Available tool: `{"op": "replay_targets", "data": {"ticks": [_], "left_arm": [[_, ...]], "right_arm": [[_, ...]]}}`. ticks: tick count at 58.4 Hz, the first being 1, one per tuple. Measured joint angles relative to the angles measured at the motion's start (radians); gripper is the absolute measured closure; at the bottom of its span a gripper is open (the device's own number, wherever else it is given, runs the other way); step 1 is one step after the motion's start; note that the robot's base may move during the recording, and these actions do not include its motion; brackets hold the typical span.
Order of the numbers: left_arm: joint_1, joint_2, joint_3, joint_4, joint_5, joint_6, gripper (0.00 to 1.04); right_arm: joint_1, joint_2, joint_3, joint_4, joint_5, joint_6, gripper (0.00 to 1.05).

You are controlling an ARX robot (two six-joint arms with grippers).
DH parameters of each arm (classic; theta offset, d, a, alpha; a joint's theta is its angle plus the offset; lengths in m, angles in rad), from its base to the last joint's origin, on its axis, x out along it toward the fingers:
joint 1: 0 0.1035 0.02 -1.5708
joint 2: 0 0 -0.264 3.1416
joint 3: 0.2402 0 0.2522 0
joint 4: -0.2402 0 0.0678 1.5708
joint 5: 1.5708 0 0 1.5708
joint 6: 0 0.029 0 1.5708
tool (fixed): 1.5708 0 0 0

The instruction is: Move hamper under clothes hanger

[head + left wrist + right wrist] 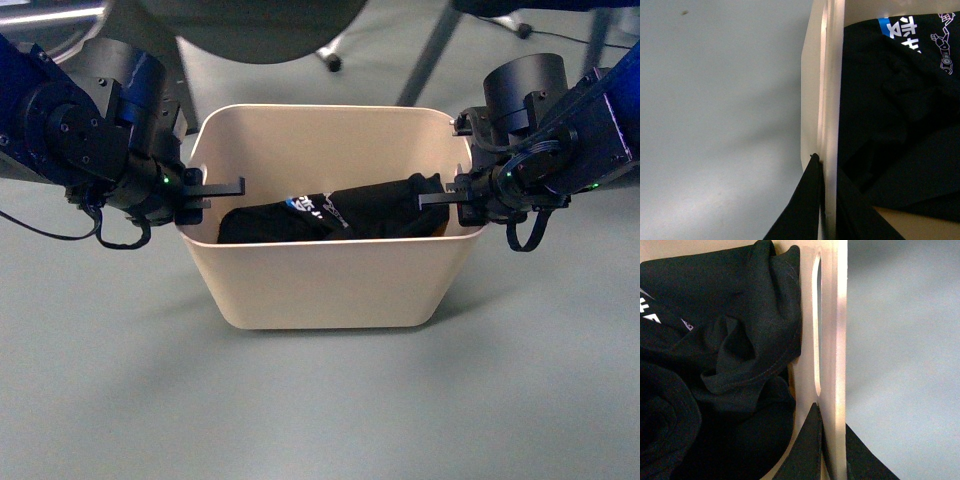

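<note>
**Gripping the hamper at both short walls**

Grey-green floor point(320, 410) fills most of the front view. The hamper point(330, 280), a beige tub with rounded corners, sits at the middle of it between the two arms. Whether its base touches the floor cannot be told. Beyond its far right corner rise the slanted dark grey legs of the clothes hanger point(432, 52), so the tub lies nearer the robot than the legs, not beneath them. A dark rounded body point(250, 25) hangs over the far left side.

Inside the tub lies a crumpled black garment point(330, 215) with white and blue print, reaching from one short wall to the other.

The left hand point(200, 195) is clamped on the left short wall. Its wrist view shows one finger outside the wall and one inside against the cloth. The right hand point(462, 200) pinches the right short wall the same way, just beside the slot handle point(816, 320).

A small black wheel point(333, 63) stands on the floor behind the tub.
</note>
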Motion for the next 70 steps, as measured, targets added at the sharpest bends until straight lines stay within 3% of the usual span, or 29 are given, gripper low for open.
{"op": "replay_targets", "data": {"ticks": [70], "left_arm": [[0.017,-0.006,-0.002,0.000,-0.008,0.000,1.01]], "right_arm": [[0.017,-0.002,0.000,0.000,-0.006,0.000,1.02]]}}
